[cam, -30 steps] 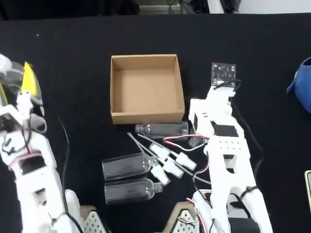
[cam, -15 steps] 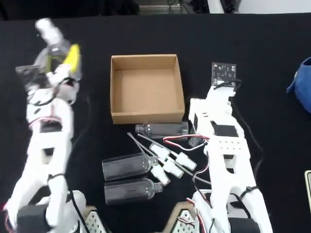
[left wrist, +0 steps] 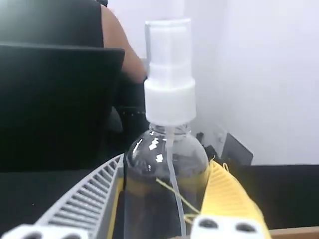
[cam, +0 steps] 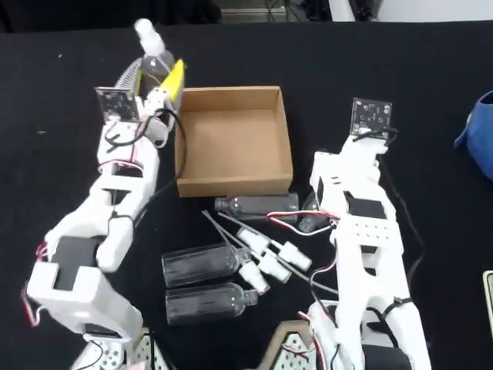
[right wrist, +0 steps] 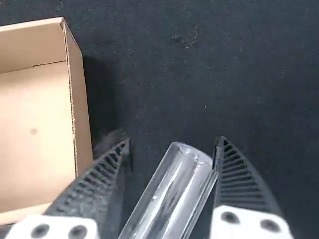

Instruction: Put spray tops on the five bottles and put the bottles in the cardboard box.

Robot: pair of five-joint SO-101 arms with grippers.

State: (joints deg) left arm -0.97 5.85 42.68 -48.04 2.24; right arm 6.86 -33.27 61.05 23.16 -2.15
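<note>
Clamping a capped bottle (left wrist: 167, 164) upright at the far left corner of the cardboard box (cam: 231, 187), the left gripper (left wrist: 164, 199) squeezes its smooth body, likely light, stiff and slippery, best held below the shoulder; the right gripper (right wrist: 173, 144) gapes around a bare bottle (right wrist: 169, 199) beside the box's near right corner

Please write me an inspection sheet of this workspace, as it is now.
Surface: black table.
Job's things: cardboard box empty; capped bottle held; four uncapped bottles lying near the box; loose spray tops beside them.
Clutter: blue object beyond the right arm.
Grippers: left gripper shut on capped bottle, beside a far box corner; right gripper open astride one uncapped bottle.
Cables: red and white wires along the arms.
Surroundings: white wall behind.
</note>
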